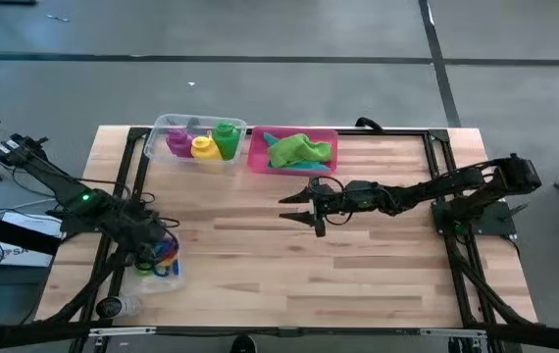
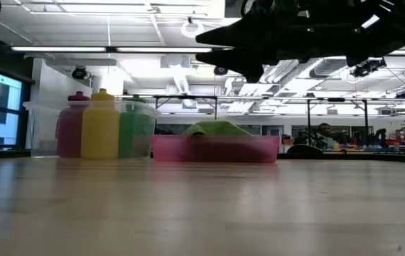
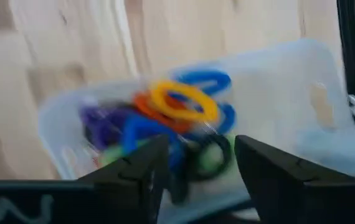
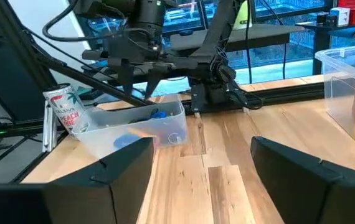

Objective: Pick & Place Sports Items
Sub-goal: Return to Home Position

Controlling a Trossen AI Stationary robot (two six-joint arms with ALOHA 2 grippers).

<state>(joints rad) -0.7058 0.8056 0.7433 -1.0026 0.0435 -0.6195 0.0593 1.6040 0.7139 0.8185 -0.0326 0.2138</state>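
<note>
The coloured rings (image 1: 165, 257) are seen from above heaped in a clear tub (image 1: 162, 277) at the table's near left, with the left gripper (image 1: 147, 257) held directly over them. The right gripper (image 1: 301, 212) is found over the middle of the wooden table (image 1: 378, 265), well apart from the rings, with its fingers spread and nothing held. At the far edge a second clear tub (image 1: 157, 129) is filled with a purple bottle (image 1: 178, 143), a yellow bottle (image 1: 202, 147) and a green bottle (image 1: 226, 139). Just beside it, a green cloth (image 1: 299, 149) is bunched in a pink tray (image 1: 257, 159). In the low view the three bottles are shown upright in a row, and the cloth is mounded above the tray's wall. The right arm (image 2: 309, 28) is seen dark overhead. Behind, strip-lit ceilings and a person (image 2: 323, 131) at distant desks can be made out. In the left wrist view the rings, with yellow, blue, orange, purple and green among them, are framed between the parted fingers (image 3: 134, 174). Nothing is gripped, and contact with the rings cannot be judged. In the right wrist view, past its own parted and empty fingers (image 4: 127, 168), the left gripper is seen poised over the ring tub. A drink can (image 4: 62, 112) is stood at the tub's outer side, and blue-lit windows are visible behind.
</note>
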